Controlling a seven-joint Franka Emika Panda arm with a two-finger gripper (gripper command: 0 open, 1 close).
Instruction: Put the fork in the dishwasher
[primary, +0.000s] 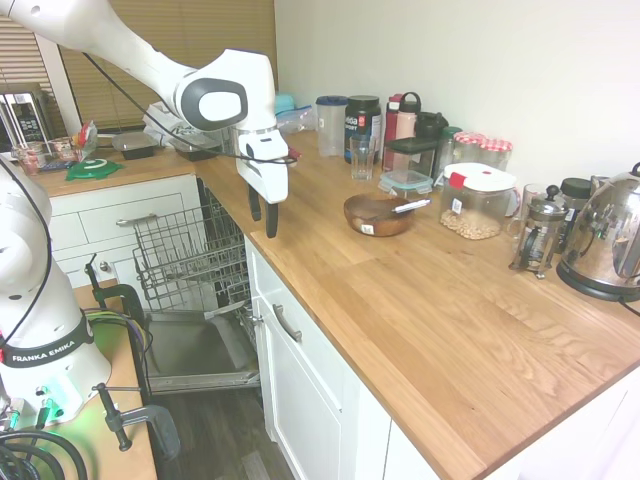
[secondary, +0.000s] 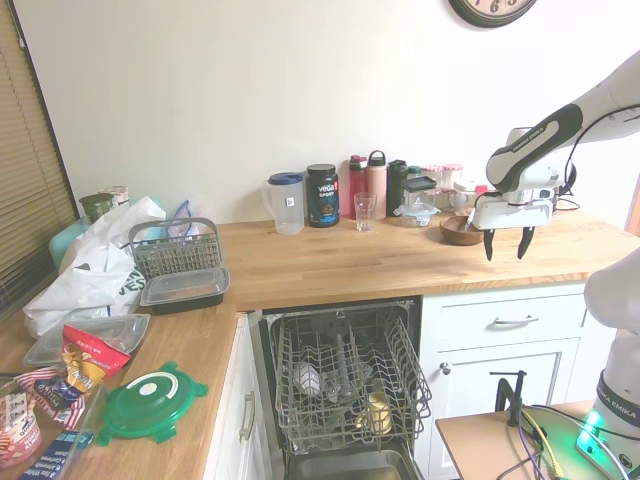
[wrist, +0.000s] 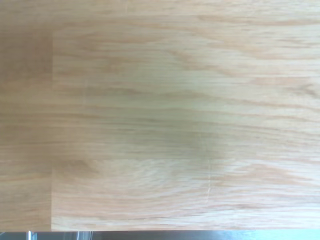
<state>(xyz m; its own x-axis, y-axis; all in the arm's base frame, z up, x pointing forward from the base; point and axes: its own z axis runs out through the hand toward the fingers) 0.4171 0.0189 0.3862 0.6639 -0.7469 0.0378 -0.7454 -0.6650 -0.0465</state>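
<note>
Claw (primary: 263, 222) hangs above the wooden tabletop (primary: 420, 300), near its front edge, fingers spread and pointing down, nothing between them. Second exterior view confirms it: claw (secondary: 507, 243) spread and empty over the tabletop (secondary: 350, 262), just in front of the bowl.

Fork (primary: 411, 206) lies across the rim of the brown wooden bowl (primary: 376, 216), pale handle sticking out toward the clear jar with the white lid (primary: 476, 200). In the second exterior view the bowl (secondary: 461, 231) is partly hidden behind the arm and I can't make out the fork there. Claw and fork are apart, no contact.

Dishwasher (primary: 195, 290) sits under the tabletop, door dropped open, grey wire rack (primary: 185, 250) pulled out. From the other side the rack (secondary: 345, 375) holds a few items: something pale and round, something yellowish lower right. Can't tell what they are.

Along the wall behind the bowl: a clear pitcher with a blue lid (secondary: 286, 203), a black tub (secondary: 322, 195), a drinking glass (secondary: 365, 211), a pink bottle (secondary: 376, 185) and a steel kettle (primary: 610, 240) at the far end. A separate grey cutlery basket (secondary: 176, 248) sits on the tabletop to the other side of the dishwasher, next to a white plastic bag (secondary: 95, 270) and a green lid (secondary: 150, 398).

Wrist view shows only blurred wood grain (wrist: 160, 115), with a thin strip of the tabletop edge at the frame border.
</note>
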